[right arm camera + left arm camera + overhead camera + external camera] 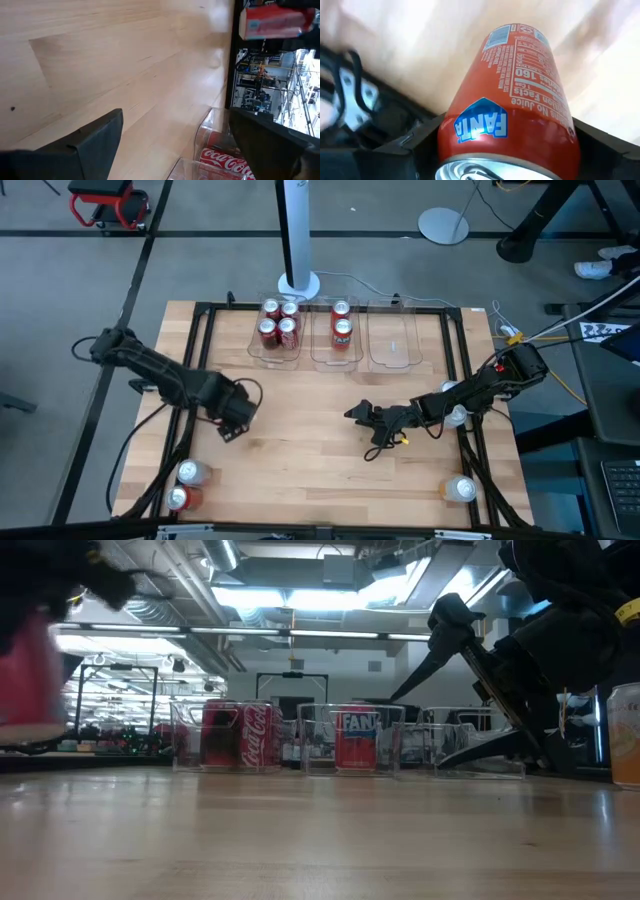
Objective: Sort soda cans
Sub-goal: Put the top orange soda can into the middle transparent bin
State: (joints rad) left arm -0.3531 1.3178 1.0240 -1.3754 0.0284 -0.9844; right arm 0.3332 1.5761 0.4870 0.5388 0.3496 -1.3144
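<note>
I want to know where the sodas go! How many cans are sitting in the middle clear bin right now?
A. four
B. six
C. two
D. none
C. In the high view the middle bin holds two red cans, while the bin to its left holds four and the bin to its right holds none.

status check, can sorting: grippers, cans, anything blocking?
Left gripper shut on Fanta can. Right gripper open, empty, mid-table. Path to bins looks clear.
</note>
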